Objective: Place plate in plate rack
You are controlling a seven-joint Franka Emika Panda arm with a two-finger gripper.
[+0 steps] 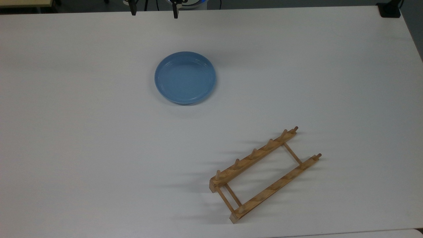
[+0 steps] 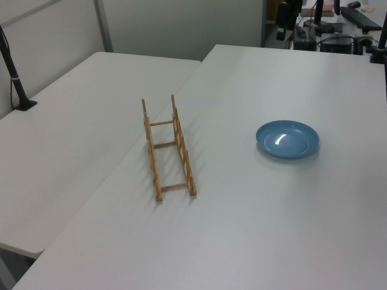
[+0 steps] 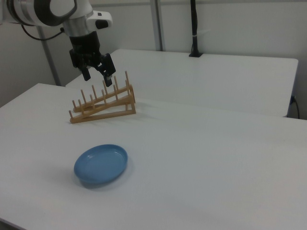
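Gripper [image 3: 98, 74] hangs upper left of right view, fingers apart, nothing held, above table [image 3: 201, 158]. Plate [image 3: 101, 164] lies flat lower left in right view, w/ rack [image 3: 103, 105] apart behind it; top view: plate [image 1: 185, 78] centre-top, rack [image 1: 264, 173] lower right.

The plate [image 1: 185, 78] lies flat on the white counter [image 1: 82, 138] with bare surface all round it — nothing crowds its rim. The plate rack [image 1: 261, 173] sits well apart from it, its upright pegs the one obstacle. The tool [image 3: 98, 73] hangs high above the counter, fingers spread.
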